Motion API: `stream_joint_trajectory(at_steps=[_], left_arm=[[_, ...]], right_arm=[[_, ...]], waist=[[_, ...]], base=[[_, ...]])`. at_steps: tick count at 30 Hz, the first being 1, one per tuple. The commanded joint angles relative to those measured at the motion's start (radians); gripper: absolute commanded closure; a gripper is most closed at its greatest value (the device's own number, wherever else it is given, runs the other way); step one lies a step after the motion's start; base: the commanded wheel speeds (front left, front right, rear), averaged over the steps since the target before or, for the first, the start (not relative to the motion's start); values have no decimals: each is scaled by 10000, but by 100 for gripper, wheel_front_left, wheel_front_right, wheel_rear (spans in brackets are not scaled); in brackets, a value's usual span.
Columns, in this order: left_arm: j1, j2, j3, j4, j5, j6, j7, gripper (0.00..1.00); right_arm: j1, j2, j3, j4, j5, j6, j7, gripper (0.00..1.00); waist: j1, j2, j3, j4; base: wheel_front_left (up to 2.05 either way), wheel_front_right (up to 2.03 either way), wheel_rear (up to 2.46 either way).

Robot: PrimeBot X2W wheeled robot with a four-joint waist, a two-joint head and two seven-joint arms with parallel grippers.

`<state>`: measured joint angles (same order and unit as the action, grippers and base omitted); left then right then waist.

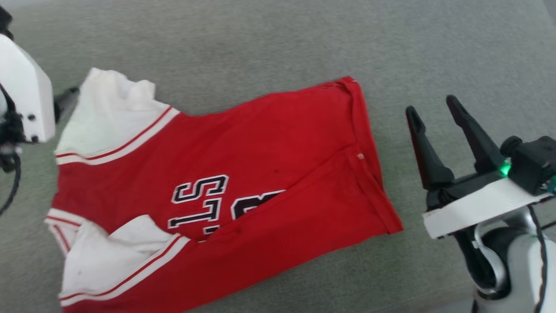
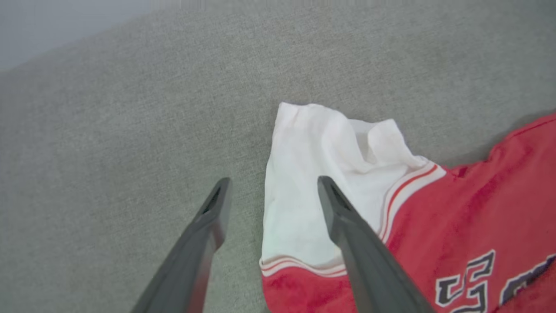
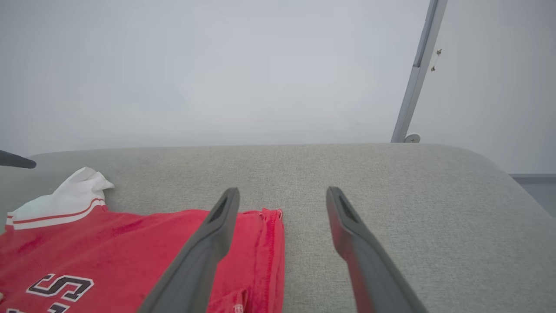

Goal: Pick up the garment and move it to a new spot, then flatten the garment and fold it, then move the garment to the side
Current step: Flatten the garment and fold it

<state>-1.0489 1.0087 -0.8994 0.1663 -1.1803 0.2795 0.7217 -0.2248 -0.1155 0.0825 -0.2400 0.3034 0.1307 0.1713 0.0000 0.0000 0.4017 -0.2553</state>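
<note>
The garment (image 1: pixel 260 148), a red T-shirt with white sleeves and black-and-white lettering, lies spread on the grey padded surface (image 1: pixel 278 48). Its near long edge is folded up over part of the lettering. My left gripper (image 2: pixel 273 181) is open, its fingers straddling the outer edge of the far white sleeve (image 2: pixel 312 174) with nothing held. The left arm's white housing (image 1: pixel 24 91) sits at the left edge of the head view. My right gripper (image 1: pixel 432 106) stands open and empty just right of the hem (image 1: pixel 369 148). In the right wrist view the right gripper (image 3: pixel 282 191) points past the hem corner (image 3: pixel 269 243).
The grey surface (image 3: pixel 391 182) extends well beyond the shirt at the back and right, ending in a rounded far edge. Behind it is a pale wall with a slanted metal pole (image 3: pixel 417 74). Floor shows past the right corner (image 3: pixel 534 187).
</note>
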Motion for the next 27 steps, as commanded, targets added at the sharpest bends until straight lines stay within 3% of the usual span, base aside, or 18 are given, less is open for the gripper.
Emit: stream_joint_trajectory(at_steps=[1, 8, 15, 16, 17, 27], left_arm=[[-152, -53, 11, 130, -25, -44, -3, 0], [-974, -900, -240, 2489, 250, -866, 368, 0], [-1109, -1747, -675, 4440, 212, -1116, 1067, 0], [-1051, -1886, -775, 4619, 155, -1237, 1239, 4], [-1064, -2013, -820, 4779, 130, -1308, 1298, 100], [-2040, -3234, -917, 5652, 450, -2203, 793, 100]], right_arm=[[-129, 67, 17, 63, -53, 1, -126, 0], [-744, 348, 575, 852, -83, 1, -986, 0], [-1265, 165, 1005, 1528, 383, 0, -247, 0], [-1390, 159, 973, 1715, 517, 0, -28, 0], [-1540, 73, 1019, 1854, 558, 0, 211, 0], [-3931, -676, 1416, 4071, 815, 1, 3170, 0]], waist=[[0, 0, 194, -265], [0, 0, 529, -740], [0, 0, 727, -796], [0, 0, 750, -781], [0, 0, 775, -751], [0, 0, 853, 37]], base=[[0, 0, 0], [0, 0, 0], [0, 0, 0], [0, 0, 0], [0, 0, 0], [0, 0, 0]])
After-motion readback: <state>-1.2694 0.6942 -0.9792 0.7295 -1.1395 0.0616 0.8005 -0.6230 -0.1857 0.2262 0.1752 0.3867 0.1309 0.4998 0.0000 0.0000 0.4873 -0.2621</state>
